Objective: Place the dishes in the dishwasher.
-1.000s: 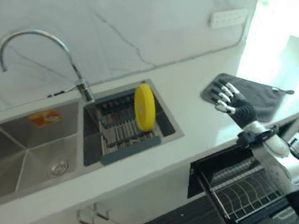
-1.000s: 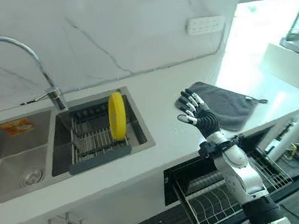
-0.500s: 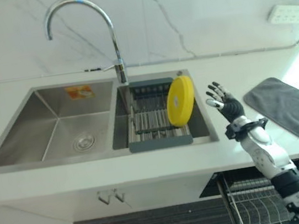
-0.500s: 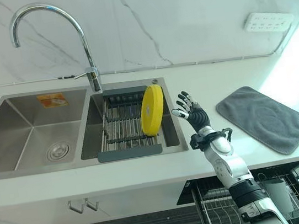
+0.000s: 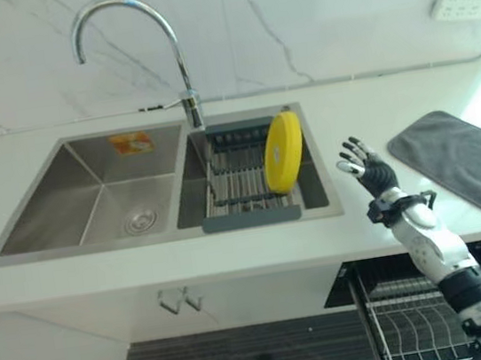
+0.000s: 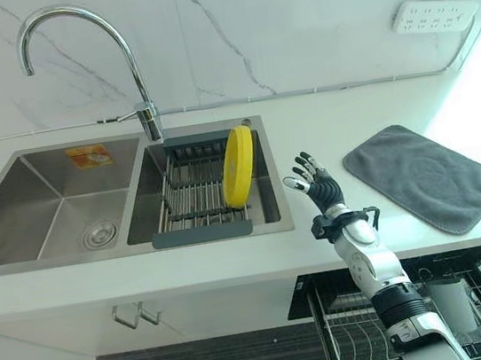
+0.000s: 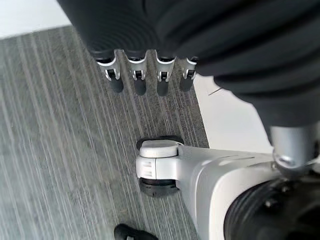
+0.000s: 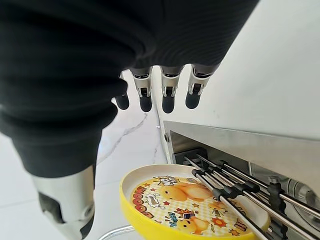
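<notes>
My right hand (image 6: pixel 321 192) had closed in from the grey mat (image 6: pixel 419 175) toward the yellow plate (image 6: pixel 238 166), upright in the sink rack (image 6: pixel 198 206); fingers (image 8: pixel 168 96) released, empty. Grasp pending; dishwasher rack (image 6: pixel 361 338) unloaded.

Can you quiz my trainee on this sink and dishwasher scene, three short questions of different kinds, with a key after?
1. True or false: the yellow plate lies flat on the grey mat.
2. Multiple choice: the right hand is A) curled round the plate, B) open over the counter beside the sink, C) inside the dishwasher rack.
3. Fill in: the plate stands on edge in the drying ____ set in the sink's right basin.

Key: 1 false, it stands in the sink's rack. 2 B. 3 rack.
</notes>
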